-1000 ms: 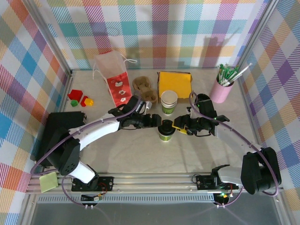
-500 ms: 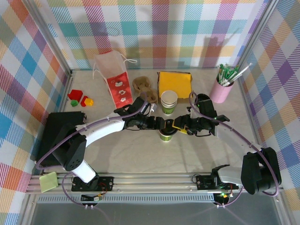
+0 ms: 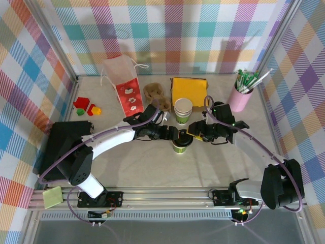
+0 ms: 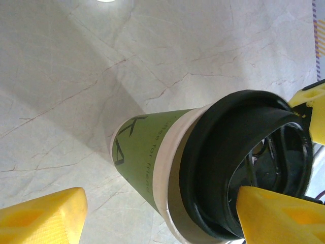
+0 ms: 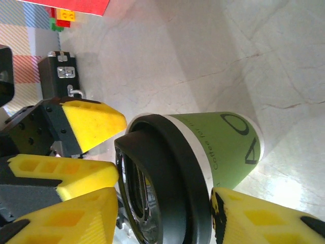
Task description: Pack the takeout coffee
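Top external: cup stack [image 3: 183, 111] behind coffee cup [image 3: 177, 148].

takeout coffee cup [image 4: 144, 152]: green body, white upper band, standing on the marble counter [image 4: 76, 76]
black lid [image 4: 238, 152]: on the cup's top
left gripper [image 4: 161, 201]: yellow fingers spread close to the cup

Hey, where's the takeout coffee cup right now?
In the top view, the takeout coffee cup stands mid-table between the left gripper and right gripper, just nearer than the stack of cups.
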